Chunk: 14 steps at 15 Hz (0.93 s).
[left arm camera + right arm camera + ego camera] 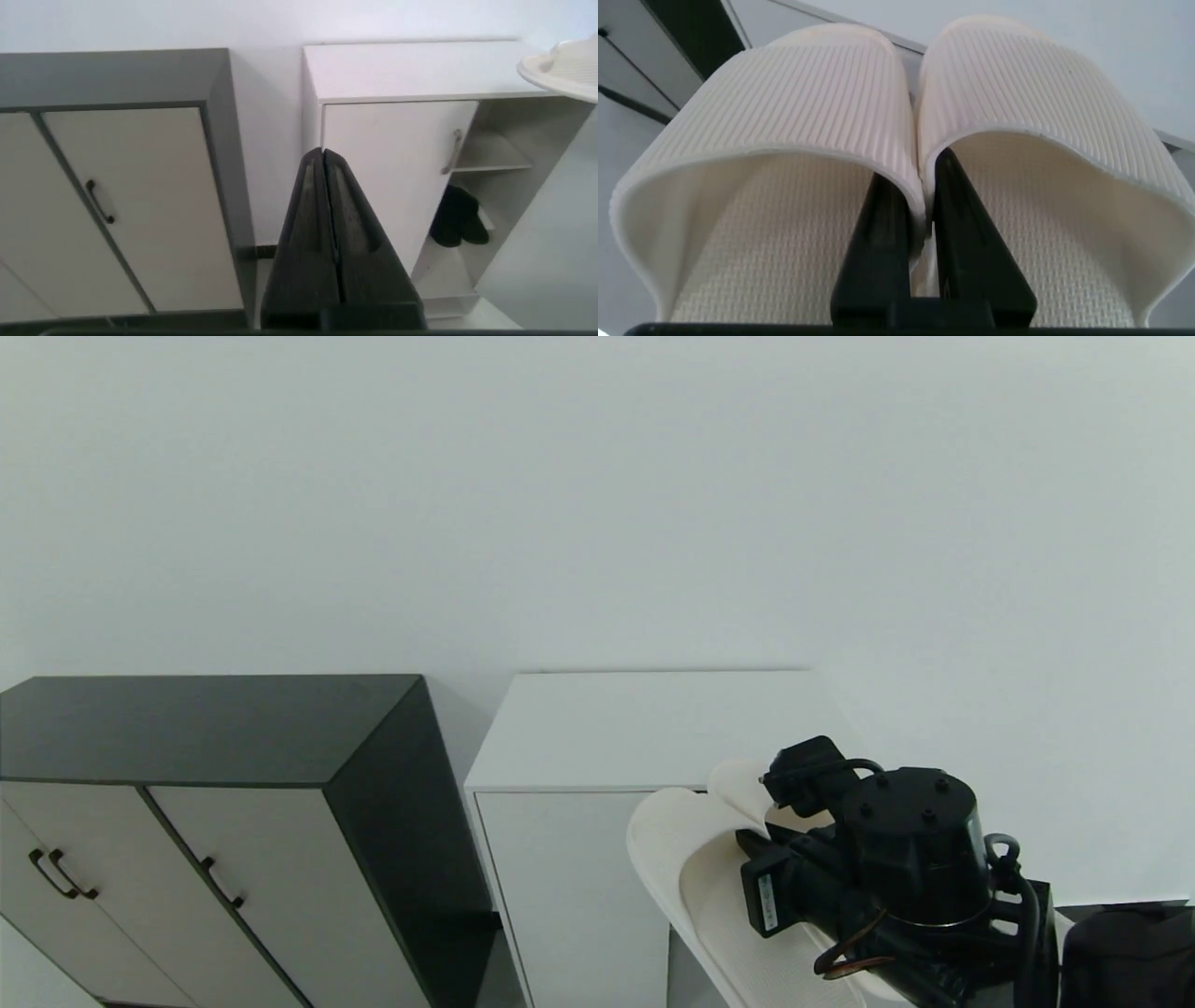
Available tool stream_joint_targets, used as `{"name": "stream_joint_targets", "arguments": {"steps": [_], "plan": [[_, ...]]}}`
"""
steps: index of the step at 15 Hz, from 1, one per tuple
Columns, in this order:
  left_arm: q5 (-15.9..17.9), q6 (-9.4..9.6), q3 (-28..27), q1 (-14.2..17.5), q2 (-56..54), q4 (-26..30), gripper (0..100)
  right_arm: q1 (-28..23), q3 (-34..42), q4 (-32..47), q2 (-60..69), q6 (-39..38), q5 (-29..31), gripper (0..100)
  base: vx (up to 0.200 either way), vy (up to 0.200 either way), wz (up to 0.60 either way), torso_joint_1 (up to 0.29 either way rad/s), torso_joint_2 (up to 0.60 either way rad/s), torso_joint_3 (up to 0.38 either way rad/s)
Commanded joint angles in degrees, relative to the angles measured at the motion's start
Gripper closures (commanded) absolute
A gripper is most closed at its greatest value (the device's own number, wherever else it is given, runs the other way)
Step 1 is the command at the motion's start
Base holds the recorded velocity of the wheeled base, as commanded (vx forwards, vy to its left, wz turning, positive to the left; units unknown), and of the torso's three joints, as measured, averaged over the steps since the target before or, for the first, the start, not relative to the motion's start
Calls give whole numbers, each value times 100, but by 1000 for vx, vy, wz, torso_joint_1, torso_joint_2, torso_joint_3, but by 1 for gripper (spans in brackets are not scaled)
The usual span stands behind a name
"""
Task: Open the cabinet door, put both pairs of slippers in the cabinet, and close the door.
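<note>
My right gripper (920, 187) is shut on a pair of cream ribbed slippers (785, 121), pinching their inner edges together. It holds the cream slippers (681, 859) up in front of the white cabinet (644, 728). In the left wrist view the white cabinet (411, 70) has its left door (392, 177) closed and its right half standing open, showing shelves. A pair of dark slippers (462, 217) rests on a lower shelf inside. My left gripper (324, 163) is shut on nothing, some way in front of the cabinets.
A dark grey cabinet (215, 728) with pale doors and black handles stands to the left of the white one, with a narrow gap between them. A plain white wall (597, 504) runs behind both.
</note>
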<state>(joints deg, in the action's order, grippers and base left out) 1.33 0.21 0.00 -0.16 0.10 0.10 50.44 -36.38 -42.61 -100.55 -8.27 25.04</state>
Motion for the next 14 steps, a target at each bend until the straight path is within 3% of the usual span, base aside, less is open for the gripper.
{"name": "stream_joint_targets", "arguments": {"steps": [1,4,14], "plan": [[-1,6,0,-2,-1,-1,100,18,8,-2,-9,0,1,100,0,-200,0,2,-2,-2],[-1,-3,0,-2,-1,-1,100,18,131,-248,-9,9,-8,100,0,-200,0,2,-1,4],[-1,-3,0,-2,-1,-1,100,9,254,-503,-44,106,1,100,0,0,0,0,0,0]]}}
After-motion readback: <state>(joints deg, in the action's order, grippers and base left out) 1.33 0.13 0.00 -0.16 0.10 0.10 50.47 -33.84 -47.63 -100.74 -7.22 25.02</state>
